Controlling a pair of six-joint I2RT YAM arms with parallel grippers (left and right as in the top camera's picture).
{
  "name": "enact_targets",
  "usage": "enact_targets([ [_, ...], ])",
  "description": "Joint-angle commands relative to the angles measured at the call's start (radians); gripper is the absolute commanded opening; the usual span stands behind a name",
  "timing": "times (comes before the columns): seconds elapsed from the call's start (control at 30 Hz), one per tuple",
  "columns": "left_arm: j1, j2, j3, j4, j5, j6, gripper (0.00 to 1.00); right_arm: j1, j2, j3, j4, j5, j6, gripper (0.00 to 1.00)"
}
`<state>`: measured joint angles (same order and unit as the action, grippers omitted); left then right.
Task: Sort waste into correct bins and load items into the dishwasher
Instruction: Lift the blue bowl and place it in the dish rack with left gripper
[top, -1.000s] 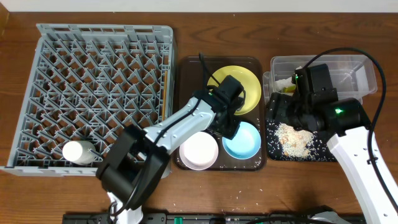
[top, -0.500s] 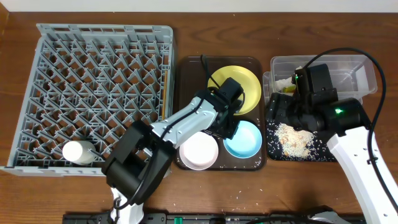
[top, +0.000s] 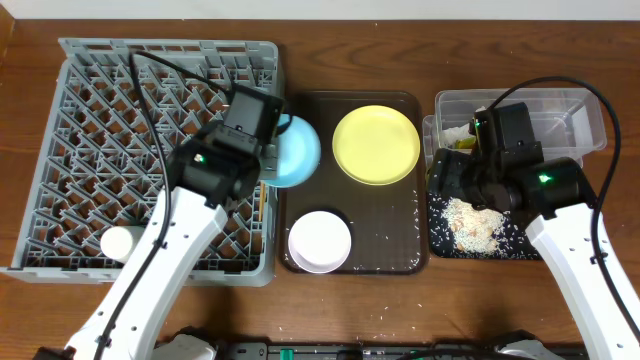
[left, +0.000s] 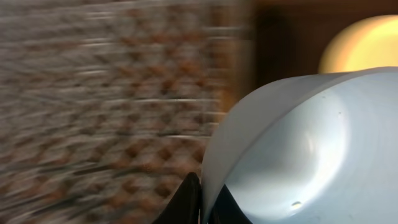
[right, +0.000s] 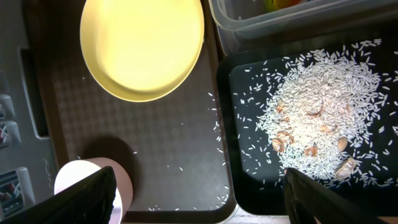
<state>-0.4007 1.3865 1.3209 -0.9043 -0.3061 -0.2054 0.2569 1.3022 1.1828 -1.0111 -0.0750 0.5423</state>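
Note:
My left gripper (top: 272, 152) is shut on the rim of the light blue bowl (top: 298, 150) and holds it tilted above the right edge of the grey dish rack (top: 90, 100). The left wrist view shows the fingers (left: 202, 199) pinching the bowl's wall (left: 298, 149). The yellow plate (top: 375, 145) and the pinkish-white bowl (top: 320, 240) sit on the brown tray (top: 400, 240). A white cup (top: 117, 243) stands in the rack's front left. My right gripper (right: 202, 199) is open and empty above the black tray (top: 520, 250), which holds rice (top: 470, 220). The chopsticks do not show clearly.
The clear tub (top: 590, 130) at the back right holds white paper (top: 455, 133) and a snack wrapper (top: 465, 143). Loose rice grains lie on the brown tray (right: 168, 143). The left wrist view is blurred by motion.
My left gripper has lifted the blue bowl off the brown tray and carried it left and back to the rack's right edge. The right arm has not moved.

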Motion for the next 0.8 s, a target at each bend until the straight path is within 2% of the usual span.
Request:
enact_targets([
  [0.0, 0.051, 0.040, 0.007, -0.023, -0.390, 0.009, 0.08, -0.003, 0.002, 0.005, 0.000, 0.007, 0.010, 0.84],
  [0.13, 0.092, 0.083, 0.007, -0.031, -0.581, 0.008, 0.08, -0.003, 0.002, 0.005, 0.001, 0.007, 0.010, 0.84],
  [0.3, 0.099, 0.157, 0.003, -0.038, -0.653, 0.007, 0.07, -0.003, 0.002, 0.005, 0.005, 0.007, 0.010, 0.84],
  [0.43, 0.102, 0.242, -0.011, -0.060, -0.859, -0.053, 0.08, -0.003, 0.002, 0.005, -0.002, 0.006, 0.010, 0.84],
  [0.6, 0.114, 0.337, -0.011, -0.054, -0.862, -0.116, 0.08, -0.003, 0.002, 0.005, 0.002, 0.007, 0.010, 0.84],
  [0.77, 0.111, 0.456, -0.011, -0.051, -0.862, -0.115, 0.07, -0.003, 0.002, 0.005, 0.005, 0.007, 0.010, 0.85],
])
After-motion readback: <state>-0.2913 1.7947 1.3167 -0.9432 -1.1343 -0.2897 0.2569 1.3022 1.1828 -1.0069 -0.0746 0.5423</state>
